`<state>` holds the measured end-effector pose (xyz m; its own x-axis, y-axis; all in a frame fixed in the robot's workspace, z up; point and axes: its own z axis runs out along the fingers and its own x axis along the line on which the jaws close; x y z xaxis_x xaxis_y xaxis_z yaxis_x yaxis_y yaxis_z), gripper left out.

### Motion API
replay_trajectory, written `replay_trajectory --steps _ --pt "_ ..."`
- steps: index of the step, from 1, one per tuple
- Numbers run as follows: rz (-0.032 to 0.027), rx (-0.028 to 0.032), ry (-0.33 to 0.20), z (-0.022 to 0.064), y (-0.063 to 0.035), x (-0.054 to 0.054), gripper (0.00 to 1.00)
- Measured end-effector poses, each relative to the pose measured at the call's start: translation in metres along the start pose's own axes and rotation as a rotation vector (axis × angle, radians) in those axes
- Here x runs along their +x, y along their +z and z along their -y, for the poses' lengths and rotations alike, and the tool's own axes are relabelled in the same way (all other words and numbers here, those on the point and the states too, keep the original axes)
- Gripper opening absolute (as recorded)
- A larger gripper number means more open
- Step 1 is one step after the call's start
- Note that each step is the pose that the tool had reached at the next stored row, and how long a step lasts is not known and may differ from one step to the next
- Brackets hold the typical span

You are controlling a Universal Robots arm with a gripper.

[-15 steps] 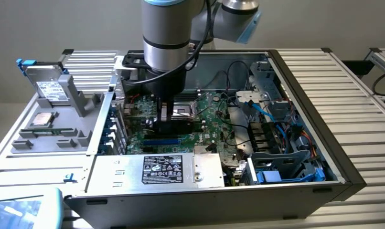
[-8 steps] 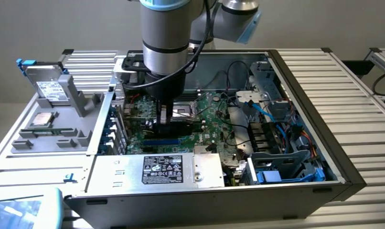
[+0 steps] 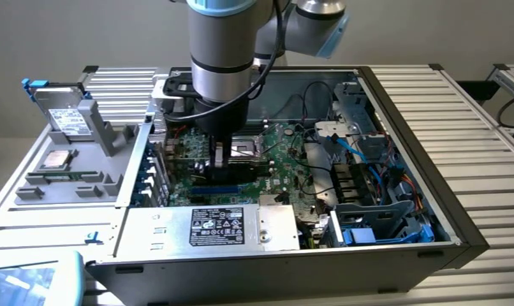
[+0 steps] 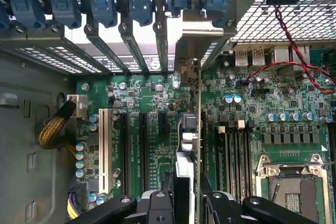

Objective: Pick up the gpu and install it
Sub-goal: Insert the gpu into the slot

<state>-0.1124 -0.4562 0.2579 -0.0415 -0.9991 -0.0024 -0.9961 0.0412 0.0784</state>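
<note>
The gpu (image 4: pixel 195 145) stands on edge over the green motherboard (image 4: pixel 157 108), seen edge-on between black expansion slots. Its silver end bracket (image 4: pixel 197 51) reaches up to the row of rear slot openings. My gripper (image 4: pixel 186 203) is shut on the card's near end, one black finger (image 4: pixel 160 205) on each side. In the exterior view the gripper (image 3: pixel 226 159) is down inside the open computer case (image 3: pixel 410 248), with the dark card (image 3: pixel 244 172) just under it, over the motherboard. Whether the card is seated in a slot I cannot tell.
A power supply (image 3: pixel 214 226) with a label fills the case's near side. Blue and black cables (image 3: pixel 368 159) and a drive cage lie toward the exterior view's right. A grey fixture (image 3: pixel 70 172) holding a labelled drive stands outside. The CPU socket (image 4: pixel 294 182) and blue slot latches (image 4: pixel 105 3) flank the card.
</note>
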Motion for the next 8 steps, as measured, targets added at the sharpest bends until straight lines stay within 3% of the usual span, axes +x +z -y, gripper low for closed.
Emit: replay_trajectory --steps 8 --pt "0.0025 0.0002 0.0 0.0023 0.0 0.0018 0.28"
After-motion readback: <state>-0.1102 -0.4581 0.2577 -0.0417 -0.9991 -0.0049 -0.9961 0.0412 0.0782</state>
